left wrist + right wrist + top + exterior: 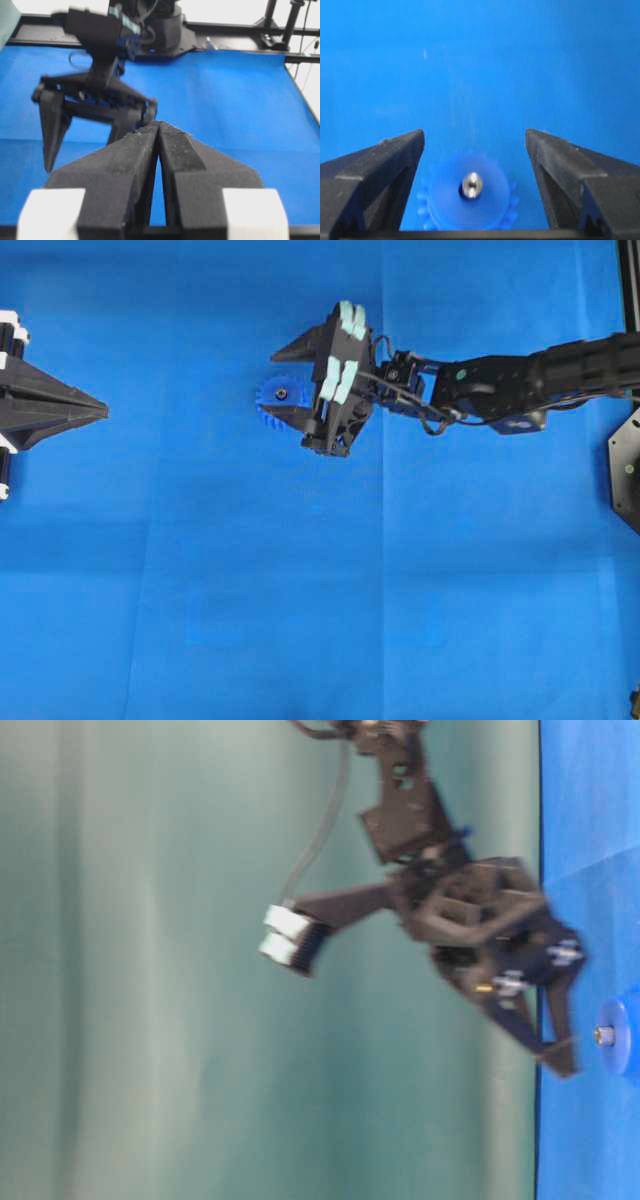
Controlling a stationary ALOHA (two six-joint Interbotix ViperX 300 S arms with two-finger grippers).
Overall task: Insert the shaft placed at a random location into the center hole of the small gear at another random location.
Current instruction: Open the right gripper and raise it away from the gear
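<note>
The small blue gear [490,202] lies flat on the blue mat. The silver shaft [472,185] stands in its center hole [462,192], of which only a dark sliver shows. My right gripper [474,134] is open and empty above the gear, one finger on each side, touching neither gear nor shaft. In the overhead view the gear [268,398] with the shaft [282,393] sits between the right gripper's [280,386] spread fingers. In the table-level view the shaft [603,1035] pokes out of the gear [620,1036]. My left gripper [159,124] is shut and empty at the left edge [104,410].
The blue mat [300,590] covers the table. The right arm [520,380] reaches in from the right across the middle. A black frame and arm base [165,35] stand behind the mat's far edge.
</note>
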